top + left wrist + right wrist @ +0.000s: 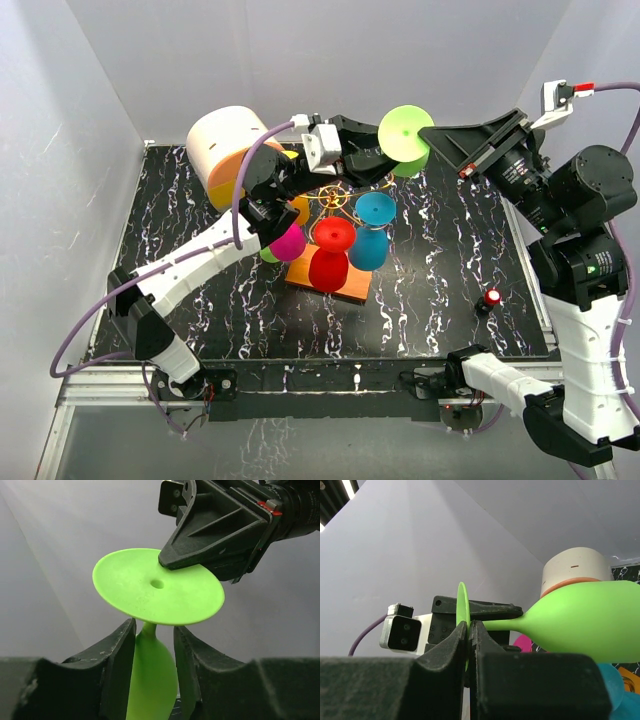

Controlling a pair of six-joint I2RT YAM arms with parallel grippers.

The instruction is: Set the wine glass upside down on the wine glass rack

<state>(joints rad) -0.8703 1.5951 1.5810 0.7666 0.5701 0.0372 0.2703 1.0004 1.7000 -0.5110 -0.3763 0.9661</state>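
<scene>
Now the green wine glass [405, 130] is up in the air, just above and behind the wine glass rack [335, 197]; its flat foot faces up at the top camera and its bowl hangs down toward the rack, a bit tilted. The right gripper [470, 630] is pinched tight on the edge of the flat foot; the wrist view shows both its fingers pressed on the thin green disc. The left gripper [154, 630] sits around the stem, nearer the rack; its fingers [120, 645] stand apart, one on each side, with a small gap showing beside the stem, so it does not seem to squeeze. I think this is the swap step; the glass is going from one arm to the other. A red glass [330, 250], a blue glass [375, 230] and a pink glass [290, 243] hang on the rack. Next, the left arm should back away from the stem; then the right arm must lower the glass, bowl down, and slide the stem into a free gold curl without bumping the other glasses.
</scene>
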